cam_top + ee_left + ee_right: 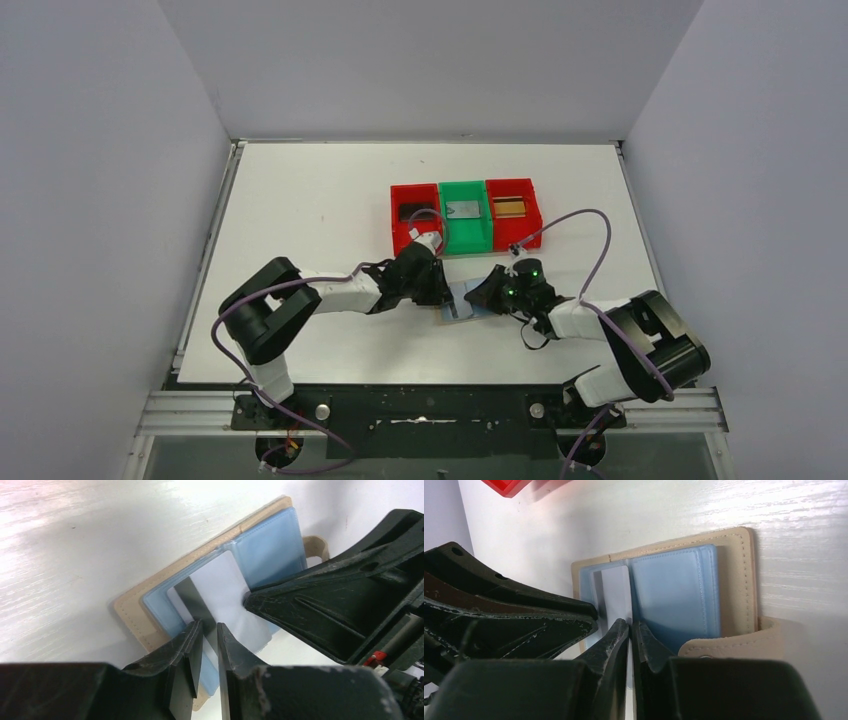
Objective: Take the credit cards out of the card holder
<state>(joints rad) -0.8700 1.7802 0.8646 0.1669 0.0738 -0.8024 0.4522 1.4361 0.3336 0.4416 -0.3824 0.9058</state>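
The beige card holder [462, 301] lies open on the table, its blue lining up [131, 611] [736, 580]. A pale credit card [225, 592] [616, 592] with a dark stripe sticks partway out of a blue pocket. My left gripper [440, 290] [209, 626] straddles that card's near end, with a narrow gap left between the jaws. My right gripper [487, 293] [630, 622] is shut, its tips pinching the card's edge. A dark card [413, 211], a grey card [463, 210] and a gold card [509, 207] each lie in a bin.
Behind the holder stand three joined bins: red [400, 236], green [466, 238] and red [524, 232]. The right gripper's fingers [320, 615] crowd the left wrist view. The holder's snap tab [734, 642] lies on its right side.
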